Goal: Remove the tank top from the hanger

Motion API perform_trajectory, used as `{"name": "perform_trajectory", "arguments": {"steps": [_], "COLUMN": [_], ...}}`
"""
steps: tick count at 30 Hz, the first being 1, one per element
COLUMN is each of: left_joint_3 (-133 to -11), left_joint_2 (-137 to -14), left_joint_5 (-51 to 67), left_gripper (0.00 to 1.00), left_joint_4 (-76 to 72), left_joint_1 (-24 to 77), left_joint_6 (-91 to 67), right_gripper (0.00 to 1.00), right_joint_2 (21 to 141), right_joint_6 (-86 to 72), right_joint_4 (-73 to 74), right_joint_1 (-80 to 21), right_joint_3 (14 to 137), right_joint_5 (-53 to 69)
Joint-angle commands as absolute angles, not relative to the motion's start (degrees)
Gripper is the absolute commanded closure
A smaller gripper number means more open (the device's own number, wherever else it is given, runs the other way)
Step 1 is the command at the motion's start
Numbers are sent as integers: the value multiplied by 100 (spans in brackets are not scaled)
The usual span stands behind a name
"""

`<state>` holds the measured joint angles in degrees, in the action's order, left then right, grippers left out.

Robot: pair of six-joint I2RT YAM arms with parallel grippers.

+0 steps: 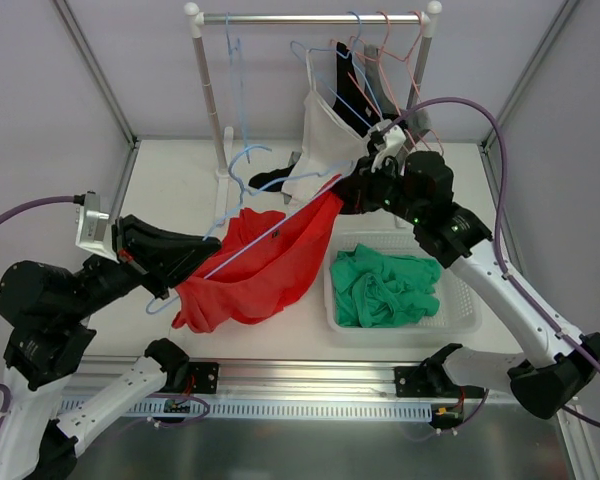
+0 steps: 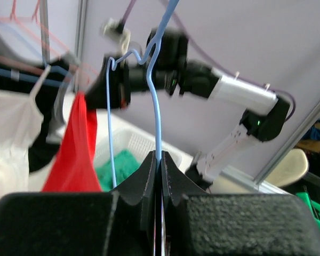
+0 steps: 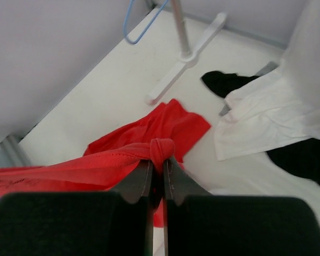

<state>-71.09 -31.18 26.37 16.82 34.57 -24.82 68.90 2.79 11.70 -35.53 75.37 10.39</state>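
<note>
- Fingers of left gripper (image 2: 160, 160) clenched on wire of blue hanger (image 2: 157, 106)
- Fingers of right gripper (image 3: 157, 169) pinching bunched strap of red tank top (image 3: 122, 160)

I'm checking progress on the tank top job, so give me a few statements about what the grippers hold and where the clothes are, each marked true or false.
1. The right gripper is shut on a bunched strap of the red tank top. True.
2. The left gripper is open and holds nothing. False: it is shut on the blue hanger wire.
3. A green garment lies in the white basket. True.
4. The red tank top lies in the basket. False: it hangs stretched between the two grippers, beside the basket.
5. A white top hangs from the rack. True.
</note>
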Motion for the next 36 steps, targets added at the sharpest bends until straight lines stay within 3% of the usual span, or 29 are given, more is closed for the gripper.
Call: {"name": "perform_trajectory", "arguments": {"steps": [1,6,16,20,26,33,36], "left_joint_3": [-6753,-5907,-5976,-6091,-6477,-5952,-5460], "left_joint_2": [-3269,-3857,-5711,-6073,-6109,-5547,-5257], "left_joint_5": [2540,2462,1706,1293,1213,1072,625], "left_gripper": [100,100,100,100,100,100,100], "left_joint_4": [-391,-3913,-7503,-8040,-7287,-6057,-6319], "left_joint_1": [3507,3507,3516,3516,3524,3516,3516], "left_joint_6": [-2785,-3024,-1970,-1197,-677,-827,-756], "right_gripper": [100,100,100,100,100,100,100], "right_joint_2": [6549,6329,5871,6020,6117,6600,6960], "right_joint_6": [-427,-537,-641,-624,-606,-493,-369], "right_joint_4": [389,35,315,755,712,501,642], "right_joint_1": [-3577,-4348,-5071,-5361,-5511,-5835,-6011], "right_joint_3": [7077,6294,4598,4430,4499,4842,5018], "right_joint_5": [2491,2857,884,185,377,844,616]}}
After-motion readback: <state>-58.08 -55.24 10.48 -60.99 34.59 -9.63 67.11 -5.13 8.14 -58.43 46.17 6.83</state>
